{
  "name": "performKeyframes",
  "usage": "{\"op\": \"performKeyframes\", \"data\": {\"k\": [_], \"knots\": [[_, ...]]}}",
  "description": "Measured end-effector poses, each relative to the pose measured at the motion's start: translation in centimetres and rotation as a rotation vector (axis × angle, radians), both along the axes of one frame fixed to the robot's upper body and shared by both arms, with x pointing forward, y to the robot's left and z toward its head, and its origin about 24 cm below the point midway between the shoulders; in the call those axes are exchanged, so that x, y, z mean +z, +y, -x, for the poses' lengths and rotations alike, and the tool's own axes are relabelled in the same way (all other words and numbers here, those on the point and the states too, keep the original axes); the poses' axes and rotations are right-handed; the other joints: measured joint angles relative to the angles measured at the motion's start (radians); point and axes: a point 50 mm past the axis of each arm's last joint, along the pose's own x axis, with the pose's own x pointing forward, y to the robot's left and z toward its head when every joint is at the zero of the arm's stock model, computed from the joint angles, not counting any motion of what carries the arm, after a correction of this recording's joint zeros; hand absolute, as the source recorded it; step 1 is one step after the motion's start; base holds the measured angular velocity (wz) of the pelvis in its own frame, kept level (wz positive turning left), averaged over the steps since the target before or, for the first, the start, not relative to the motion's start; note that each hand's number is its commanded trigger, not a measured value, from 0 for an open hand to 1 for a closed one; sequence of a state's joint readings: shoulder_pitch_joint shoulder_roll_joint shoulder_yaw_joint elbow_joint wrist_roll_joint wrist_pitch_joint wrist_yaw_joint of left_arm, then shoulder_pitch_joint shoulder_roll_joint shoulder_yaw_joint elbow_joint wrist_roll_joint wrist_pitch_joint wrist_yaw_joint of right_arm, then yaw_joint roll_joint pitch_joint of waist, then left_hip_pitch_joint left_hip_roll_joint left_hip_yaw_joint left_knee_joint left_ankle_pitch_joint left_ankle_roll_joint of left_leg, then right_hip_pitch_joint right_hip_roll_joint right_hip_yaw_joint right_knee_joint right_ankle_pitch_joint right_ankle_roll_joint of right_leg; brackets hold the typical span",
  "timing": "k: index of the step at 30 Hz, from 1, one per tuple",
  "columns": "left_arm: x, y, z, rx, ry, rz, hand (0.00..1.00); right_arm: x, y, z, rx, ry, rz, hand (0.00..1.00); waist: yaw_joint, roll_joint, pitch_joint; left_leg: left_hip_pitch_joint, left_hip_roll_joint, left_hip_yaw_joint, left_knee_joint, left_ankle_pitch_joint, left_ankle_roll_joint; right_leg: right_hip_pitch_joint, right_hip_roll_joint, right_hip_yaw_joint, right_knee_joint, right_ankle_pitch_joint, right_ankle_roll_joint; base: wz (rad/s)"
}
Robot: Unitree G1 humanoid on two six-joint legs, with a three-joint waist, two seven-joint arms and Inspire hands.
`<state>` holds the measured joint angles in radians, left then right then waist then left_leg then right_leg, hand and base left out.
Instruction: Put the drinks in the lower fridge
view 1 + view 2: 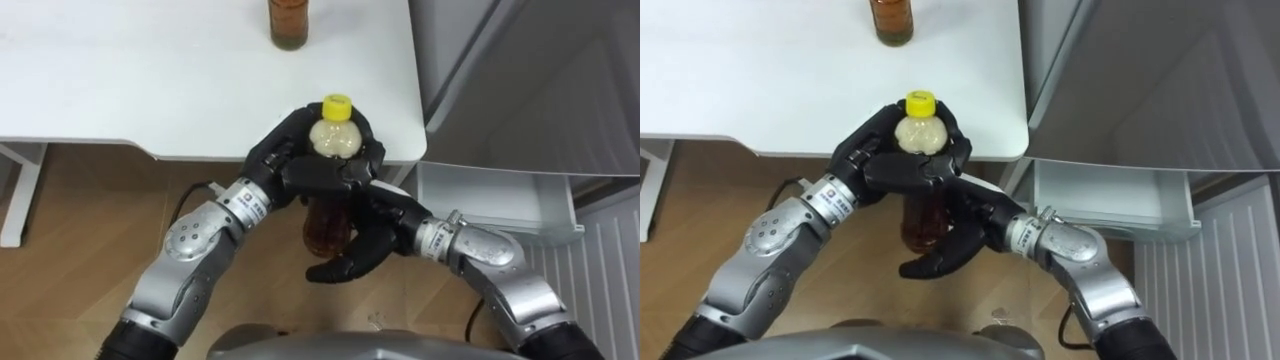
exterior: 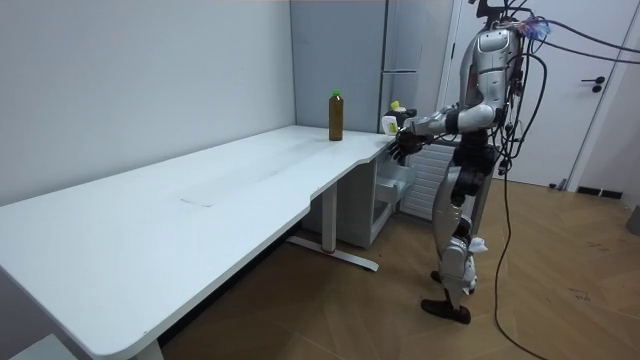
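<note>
At table [image 1: 150, 90] corner: left hand [image 1: 283, 160] fingers [image 1: 345, 172] curled round bottle [image 1: 335, 138].

The fingers [image 1: 340, 172] of the left hand [image 1: 285, 160] cover the middle of the bottle [image 1: 333, 138], the right hand [image 1: 350, 255] is beside its base, which perhaps rests on that palm, the second bottle [image 1: 290, 25] on the bench [image 1: 150, 80] is cut off by the top edge, and the room view shows the grip too small to read.

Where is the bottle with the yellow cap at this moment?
In the left eye view the yellow-capped bottle is central, off the near right corner of the white table, the left hand curled round it and the right hand below it.
</note>
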<state>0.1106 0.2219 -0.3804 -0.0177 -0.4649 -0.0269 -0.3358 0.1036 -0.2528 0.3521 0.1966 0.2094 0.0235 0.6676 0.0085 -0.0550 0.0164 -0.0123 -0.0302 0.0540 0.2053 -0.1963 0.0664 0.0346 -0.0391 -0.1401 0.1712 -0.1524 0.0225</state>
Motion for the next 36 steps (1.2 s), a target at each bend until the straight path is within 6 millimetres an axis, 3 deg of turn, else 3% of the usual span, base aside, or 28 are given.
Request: {"op": "performKeyframes", "data": {"k": [7,9,10,21,31,32,33,34,36], "knots": [[-0.1,-0.2,0.2,-0.008,-0.001,0.004,1.0,0.0,0.1,0.3,-0.04,0.037,-0.087,0.0,-0.002,-0.002,0.0004,0.001,0.0,0.0,0.001,0.0,0.0,0.001,-0.001,-0.002,0.0,0.0,0.0,0.0],[-0.2,-0.3,0.4,-0.02,0.004,-0.007,1.0,0.0,0.2,0.4,-0.052,0.047,-0.107,0.49,0.0,-0.002,0.0004,0.002,0.0,0.001,0.001,0.0,0.0,0.001,-0.001,0.0,0.0,0.0,0.0,0.0],[-0.3,-0.3,0.5,-0.026,0.008,-0.011,1.0,-0.1,0.3,0.5,-0.064,0.065,-0.133,1.0,-0.001,-0.002,0.0005,0.002,0.0,0.002,0.001,0.0,0.0,0.001,-0.001,0.001,0.0,0.0,0.0,0.0],[-0.9,-0.7,1.1,-0.053,0.031,-0.024,1.0,-1.1,0.5,1.1,-0.122,0.137,-0.186,1.0,-0.001,0.001,0.0012,-0.001,0.0,0.001,0.0,0.0,0.0,0.0,0.0,0.0,-0.001,0.0,0.0,0.0],[-0.8,-0.8,1.0,-0.02,0.067,0.029,1.0,-1.0,0.7,1.1,-0.114,0.111,-0.175,1.0,-0.004,0.017,0.0012,0.002,-0.001,0.001,0.001,0.0,0.0,0.003,-0.001,0.001,-0.001,0.0,0.0,0.0],[-0.7,-0.8,1.0,-0.015,0.065,0.029,0.87,-1.0,0.8,1.1,-0.119,0.109,-0.176,1.0,-0.005,0.017,0.0012,0.002,0.0,0.001,0.001,0.0,0.0,0.003,-0.001,0.001,-0.001,0.0,0.0,0.0],[-0.7,-0.8,1.0,-0.014,0.063,0.029,0.49,-0.9,0.8,1.0,-0.121,0.108,-0.175,1.0,-0.005,0.016,0.0011,0.002,0.0,0.001,0.001,0.0,0.0,0.003,-0.001,0.001,-0.001,0.0,0.0,0.0],[-0.6,-0.8,0.9,-0.01,0.061,0.032,0.0,-0.9,0.8,0.9,-0.119,0.104,-0.175,1.0,-0.007,0.016,0.0011,0.002,0.0,0.001,0.001,0.0,0.0,0.003,-0.001,0.001,-0.001,0.0,0.0,0.0],[-0.5,-0.8,0.8,-0.005,0.062,0.044,0.0,-0.8,0.8,0.8,-0.12,0.097,-0.178,1.0,-0.007,0.015,0.001,0.002,0.0,0.001,0.001,0.0,0.0,0.003,-0.001,0.001,-0.001,0.0,0.0,0.0]]}}
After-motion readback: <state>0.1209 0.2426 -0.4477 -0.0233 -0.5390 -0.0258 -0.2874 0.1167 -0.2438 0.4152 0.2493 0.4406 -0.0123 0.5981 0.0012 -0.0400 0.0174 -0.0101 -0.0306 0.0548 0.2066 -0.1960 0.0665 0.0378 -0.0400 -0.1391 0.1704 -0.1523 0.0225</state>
